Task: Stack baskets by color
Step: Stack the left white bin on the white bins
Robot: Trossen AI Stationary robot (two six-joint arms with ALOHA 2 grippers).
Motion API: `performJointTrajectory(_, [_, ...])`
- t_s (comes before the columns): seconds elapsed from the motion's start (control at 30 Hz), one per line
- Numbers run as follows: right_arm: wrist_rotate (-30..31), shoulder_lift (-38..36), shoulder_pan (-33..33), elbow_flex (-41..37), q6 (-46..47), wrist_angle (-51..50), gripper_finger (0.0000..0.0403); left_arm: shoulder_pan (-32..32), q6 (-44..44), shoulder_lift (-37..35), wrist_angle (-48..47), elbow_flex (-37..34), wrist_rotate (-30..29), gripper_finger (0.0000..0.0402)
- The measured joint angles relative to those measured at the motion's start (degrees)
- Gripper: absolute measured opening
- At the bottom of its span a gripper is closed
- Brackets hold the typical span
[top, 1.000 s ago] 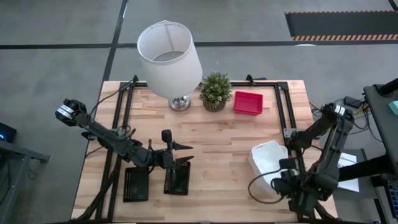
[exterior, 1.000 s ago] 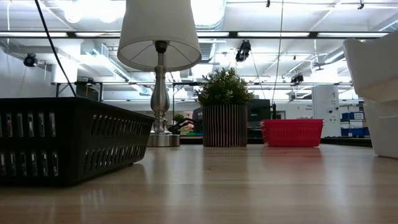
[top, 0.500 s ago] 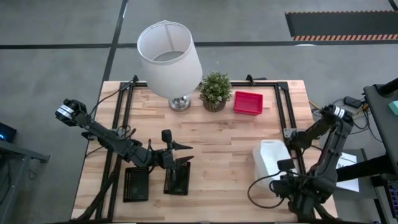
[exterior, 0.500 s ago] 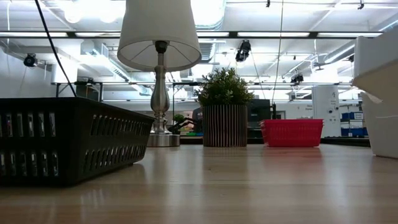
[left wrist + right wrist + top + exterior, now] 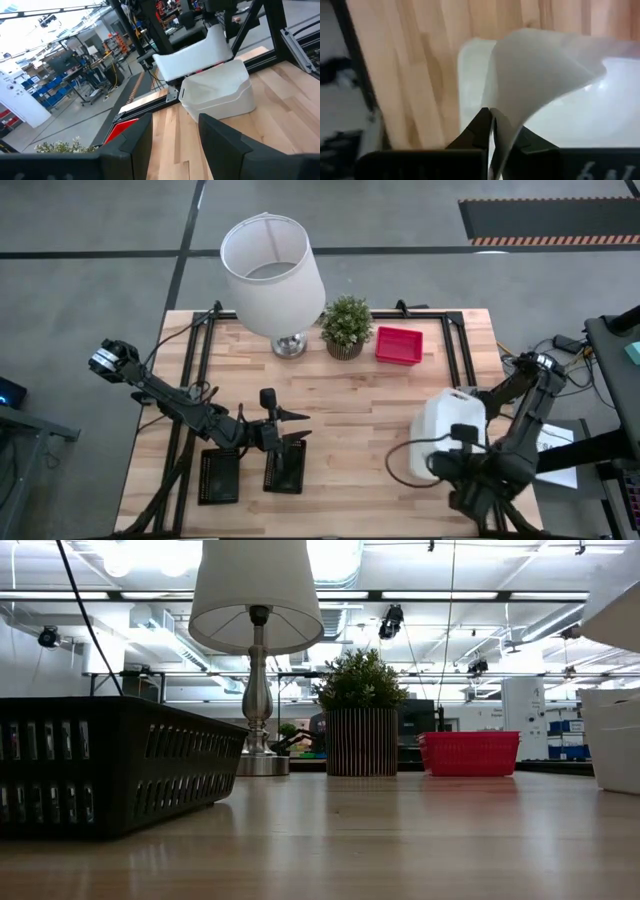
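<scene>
My right gripper [image 5: 458, 444] is shut on a white basket [image 5: 452, 420] that hangs tilted above a second white basket [image 5: 216, 95], which rests on its base near the table's right edge. The low view shows the raised basket [image 5: 618, 610] above the resting one [image 5: 616, 740]. A red basket [image 5: 398, 345] sits flat at the far side by the plant. Two black baskets [image 5: 218, 475] [image 5: 285, 465] rest on the near left. My left gripper [image 5: 175, 150] hovers open above them, pointing level toward the white baskets, with nothing between its fingers. My right gripper pinches one thin side wall of the white basket at its rim [image 5: 496, 112] between its two fingers, which point down from above. The basket is lifted clear of the white basket under it and hangs tilted from the fingers.
A lamp with a white shade [image 5: 272, 270] and a potted plant [image 5: 346, 325] stand at the far middle. Black metal rails [image 5: 455, 350] run along the table's left and right sides. Bare wood [image 5: 350, 410] lies between the two arms.
My right gripper has risen and gone slightly toward the table's far right, taking the white basket with it. That basket has lifted off the lower white one and hangs clear and tilted, while the lower basket has stayed on the table.
</scene>
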Motion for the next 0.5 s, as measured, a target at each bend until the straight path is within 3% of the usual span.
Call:
performJointTrajectory(0.07, [-0.9,1.2,-2.3,1.4,-0.1,0.2,0.0009,0.0,0.4,0.0,0.0,0.0,0.0,0.0144])
performJointTrajectory(0.3, [-14.2,7.5,-8.7,2.7,-7.1,0.0,0.0008,0.0,2.5,0.0,0.0,0.0,-0.1,0.0144])
performJointTrajectory(0.5, [-17.5,10.3,-9.9,2.7,-8.8,-0.2,0.0008,0.0,3.0,0.0,-0.1,0.0,-0.1,0.0144])
